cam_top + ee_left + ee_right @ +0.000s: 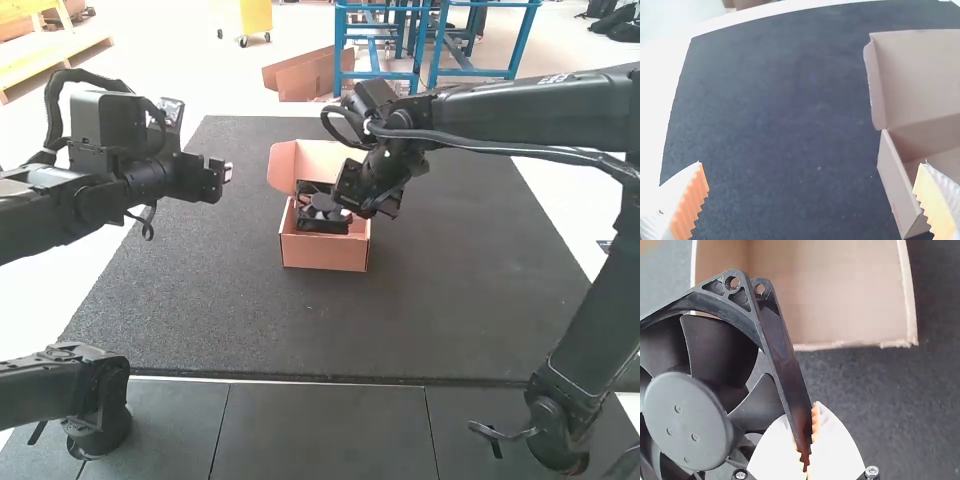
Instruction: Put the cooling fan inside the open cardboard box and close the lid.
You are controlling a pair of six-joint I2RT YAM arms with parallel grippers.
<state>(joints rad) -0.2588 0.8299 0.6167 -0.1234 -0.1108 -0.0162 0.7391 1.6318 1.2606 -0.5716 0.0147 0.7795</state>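
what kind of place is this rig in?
Likely a robot manipulation bench in a lab or workshop: left arm and right arm mounted at a table, a black mat as work surface, and the right gripper holding a cooling fan at an open cardboard box.

Black left arm (80, 195), black right arm (520, 105).
We log looped black cables (335, 125), left gripper (810, 164) ribbed white with orange pads (690, 202), silver screws (871, 471).
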